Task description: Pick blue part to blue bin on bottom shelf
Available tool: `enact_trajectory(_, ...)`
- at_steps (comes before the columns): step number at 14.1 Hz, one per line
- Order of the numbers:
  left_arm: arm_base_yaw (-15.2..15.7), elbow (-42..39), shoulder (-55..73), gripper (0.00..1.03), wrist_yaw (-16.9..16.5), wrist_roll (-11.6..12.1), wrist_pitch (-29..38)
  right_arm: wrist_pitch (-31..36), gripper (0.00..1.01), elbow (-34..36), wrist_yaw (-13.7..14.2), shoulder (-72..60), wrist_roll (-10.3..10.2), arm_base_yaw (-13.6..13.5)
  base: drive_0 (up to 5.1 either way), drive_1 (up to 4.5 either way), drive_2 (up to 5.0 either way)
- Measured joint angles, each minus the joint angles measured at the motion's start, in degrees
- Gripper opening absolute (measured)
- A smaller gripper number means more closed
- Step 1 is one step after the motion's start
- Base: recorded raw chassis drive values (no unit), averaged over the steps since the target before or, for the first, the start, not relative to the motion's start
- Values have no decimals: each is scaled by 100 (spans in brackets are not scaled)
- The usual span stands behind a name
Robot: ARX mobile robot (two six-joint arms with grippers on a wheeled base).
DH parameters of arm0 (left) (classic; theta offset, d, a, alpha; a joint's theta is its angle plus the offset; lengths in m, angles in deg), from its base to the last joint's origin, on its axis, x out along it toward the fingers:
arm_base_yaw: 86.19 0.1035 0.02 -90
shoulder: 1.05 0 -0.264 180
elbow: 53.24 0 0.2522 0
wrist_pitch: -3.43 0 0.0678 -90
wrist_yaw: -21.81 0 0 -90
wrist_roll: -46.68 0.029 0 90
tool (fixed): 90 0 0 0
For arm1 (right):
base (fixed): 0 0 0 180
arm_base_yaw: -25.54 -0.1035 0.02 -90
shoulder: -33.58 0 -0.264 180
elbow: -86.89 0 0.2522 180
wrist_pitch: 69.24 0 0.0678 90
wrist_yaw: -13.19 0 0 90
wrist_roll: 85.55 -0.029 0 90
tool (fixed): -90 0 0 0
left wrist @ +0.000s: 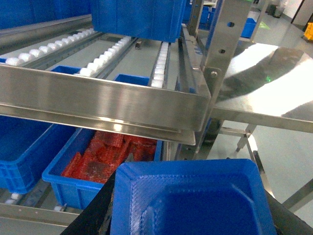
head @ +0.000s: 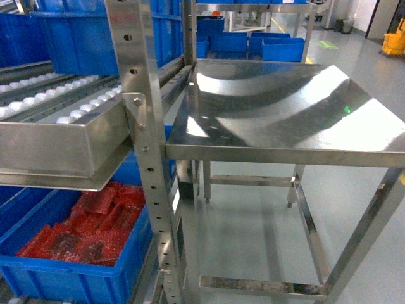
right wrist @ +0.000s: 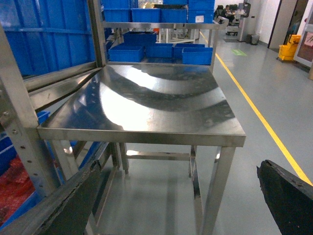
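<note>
The left tool point(left wrist: 188, 205), wide around a small blue tray point(left wrist: 188, 196), and the wide, empty right tool point(right wrist: 176, 210) facing the table point(right wrist: 146, 103) risk clipping the rack upright point(left wrist: 217, 54) ahead.

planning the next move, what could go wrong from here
1. The blue tray shows only in the left wrist view, held in the left gripper.
2. A blue plastic container fills the bottom of the left wrist view and hides what lies below that arm.
3. One lower-level bin clearly seen holds red bubble-wrap packets, so it could be mistaken for the target. The steel lip of the roller shelf overhangs it, so an arm going in could strike it.
</note>
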Motion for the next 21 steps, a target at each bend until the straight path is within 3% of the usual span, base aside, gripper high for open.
enact_trajectory(21,0,0,0,43,7,0,-7,2,98,0,0,0,2,0,-487,321,160)
